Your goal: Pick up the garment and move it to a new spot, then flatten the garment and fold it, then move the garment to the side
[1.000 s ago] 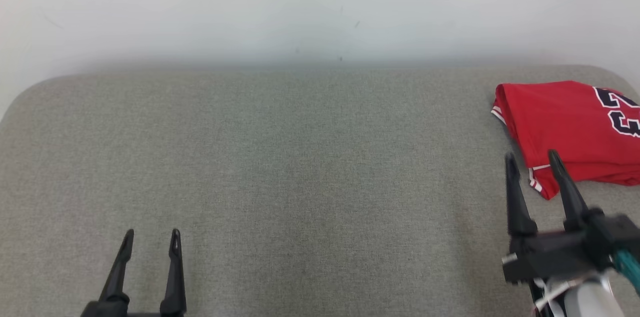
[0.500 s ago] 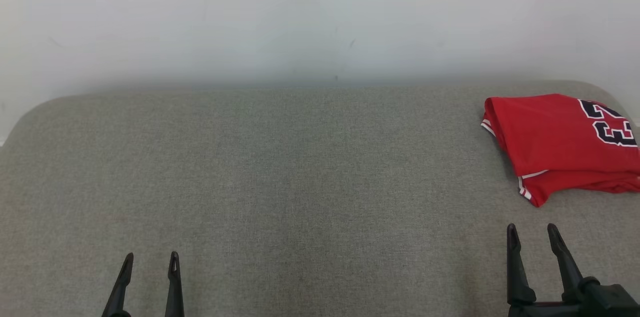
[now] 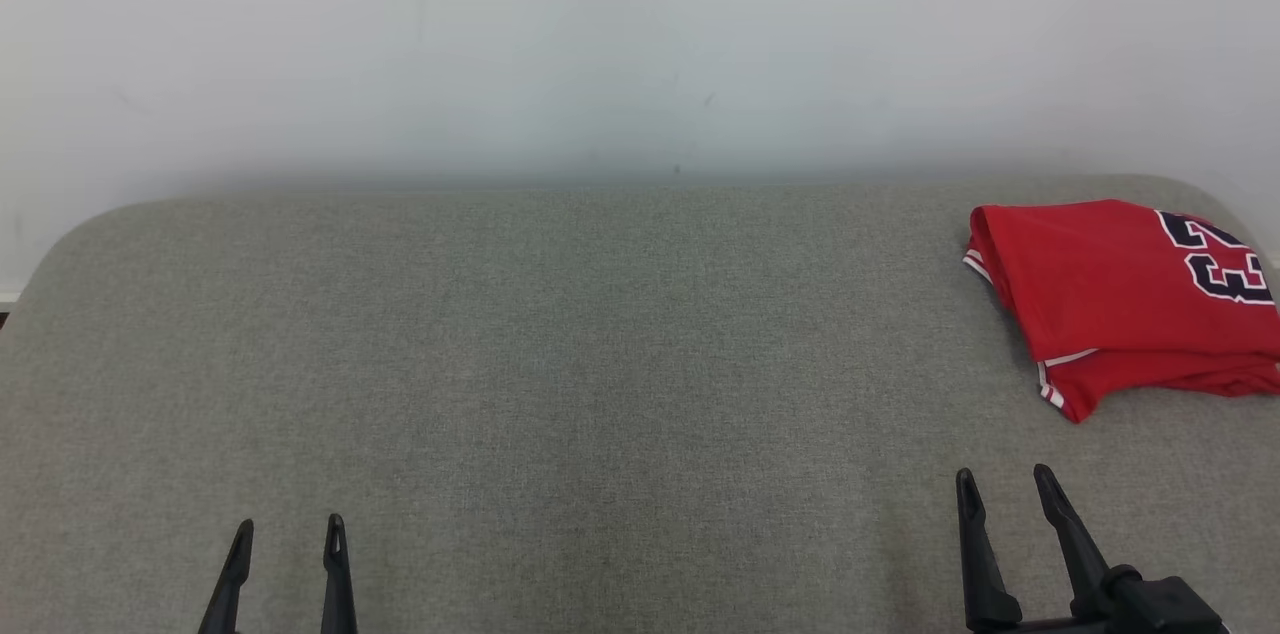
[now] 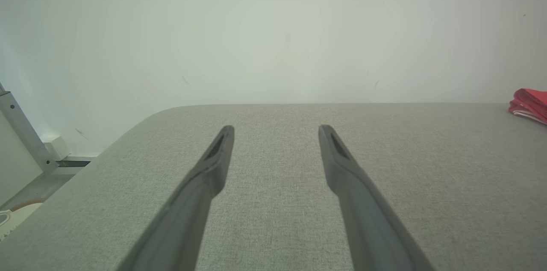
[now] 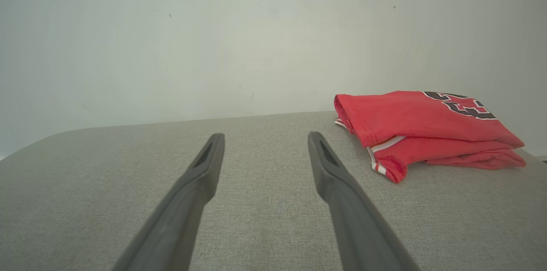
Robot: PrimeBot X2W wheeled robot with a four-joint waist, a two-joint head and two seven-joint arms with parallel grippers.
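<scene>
**Q:** Where is the garment (image 3: 1120, 304)?

**A:** It lies at the far right corner of the grey, cloth-covered worktop (image 3: 600, 364), close to the pale wall (image 3: 640, 34). It is a red jersey, folded into a compact stack of layers. Dark numerals outlined in white show on its upper face, and white-and-red trim runs along the edges nearest the robot. In the head view, the picture's right edge cuts off its right side.

**Q:** How do the two arms stand in relation to it?

**A:** The right gripper (image 3: 1004, 472) sits at the lower right of the head view, on the near side of the garment and apart from it. Its fingers point toward the wall. In the right wrist view the jersey lies ahead and to the right of the line of the fingers, with bare worktop between the fingers and the cloth. The left gripper (image 3: 290, 524) sits at the lower left, well apart from the garment. In the left wrist view a sliver of the red stack shows at the right edge, and a metal post (image 4: 21, 130) stands beyond the worktop's rounded left corner.

**Q:** What is the state of the jaws?

**A:** Both pairs of jaws are spread wide and grasp nothing, with bare grey cloth showing between each pair. Nothing touches the garment.
</scene>
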